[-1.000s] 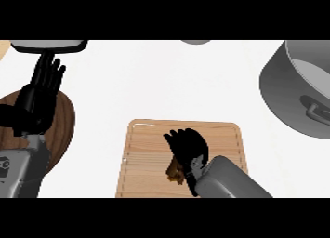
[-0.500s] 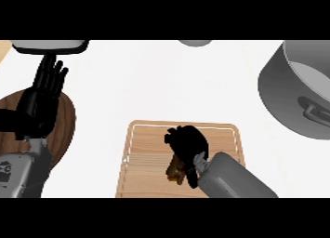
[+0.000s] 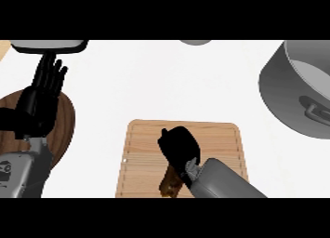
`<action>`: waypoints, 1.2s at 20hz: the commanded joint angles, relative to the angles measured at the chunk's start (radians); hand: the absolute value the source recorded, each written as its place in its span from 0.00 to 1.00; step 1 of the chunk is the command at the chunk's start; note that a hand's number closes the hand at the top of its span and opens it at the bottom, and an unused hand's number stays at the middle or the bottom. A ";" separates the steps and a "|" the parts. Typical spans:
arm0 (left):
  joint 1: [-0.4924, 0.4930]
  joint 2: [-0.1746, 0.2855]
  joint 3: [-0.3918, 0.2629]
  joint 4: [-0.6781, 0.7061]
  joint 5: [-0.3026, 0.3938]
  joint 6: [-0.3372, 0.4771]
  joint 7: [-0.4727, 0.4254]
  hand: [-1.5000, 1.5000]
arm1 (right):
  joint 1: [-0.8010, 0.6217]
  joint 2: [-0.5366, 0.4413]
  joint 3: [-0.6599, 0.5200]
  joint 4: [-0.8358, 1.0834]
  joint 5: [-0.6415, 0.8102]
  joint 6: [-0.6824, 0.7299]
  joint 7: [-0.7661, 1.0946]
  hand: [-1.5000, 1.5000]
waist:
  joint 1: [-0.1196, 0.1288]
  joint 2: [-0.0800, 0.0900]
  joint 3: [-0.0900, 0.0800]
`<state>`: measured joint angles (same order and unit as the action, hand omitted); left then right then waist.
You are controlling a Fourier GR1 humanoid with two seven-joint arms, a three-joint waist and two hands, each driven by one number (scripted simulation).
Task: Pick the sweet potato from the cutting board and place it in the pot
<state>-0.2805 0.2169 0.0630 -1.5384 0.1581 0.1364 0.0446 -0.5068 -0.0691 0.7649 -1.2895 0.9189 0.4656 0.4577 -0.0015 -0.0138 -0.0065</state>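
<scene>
On the cutting board: sweet potato (image 3: 171, 183) lies at the near end of the cutting board (image 3: 143, 139), only its brown near part showing, the rest hidden under the hand and forearm.
Right hand: right hand (image 3: 181, 148) is on top of the sweet potato in the middle of the board, bunched up, fingers curled down over its far end; not lifted.
Cutting board: pale wood, at the counter's (image 3: 160, 79) near edge, about the middle.
Pot: grey pot (image 3: 284, 88) in the far right corner, well apart from the board, one handle facing the board, partly cut off by the edge.
Left hand: left hand (image 3: 42, 95) at the left edge, fingers straight and up, holding nothing, over a dark round wooden board (image 3: 68, 121).
Far edge: grey tray-like thing (image 3: 49, 45) in the far left corner; small grey round object (image 3: 194, 42) mid far edge, can't tell what it is.
</scene>
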 commanded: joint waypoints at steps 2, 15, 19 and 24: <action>0.003 -0.003 -0.005 0.000 0.002 -0.015 -0.010 0.50 | -0.039 0.066 -0.051 0.061 0.050 -0.282 0.011 1.00 | 0.022 0.019 0.008; 0.026 0.020 0.034 -0.003 0.024 -0.031 0.005 0.50 | -0.112 0.025 -0.113 -0.207 0.271 -0.560 0.463 1.00 | -0.012 0.006 0.006; 0.041 0.025 0.030 -0.026 0.011 -0.027 0.011 0.50 | -0.152 -0.054 -0.221 -0.362 0.331 -0.538 0.523 1.00 | -0.015 0.004 0.007; 0.015 -0.026 0.003 -0.002 -0.032 0.022 -0.016 0.50 | -0.066 -0.176 -0.344 -0.482 0.356 -0.574 0.490 1.00 | -0.015 0.011 0.007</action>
<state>-0.2651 0.2125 0.0785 -1.5420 0.1452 0.1404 0.0439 -0.6182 -0.1676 0.5106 -1.6794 1.2573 -0.0774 0.9443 -0.0167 -0.0058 0.0000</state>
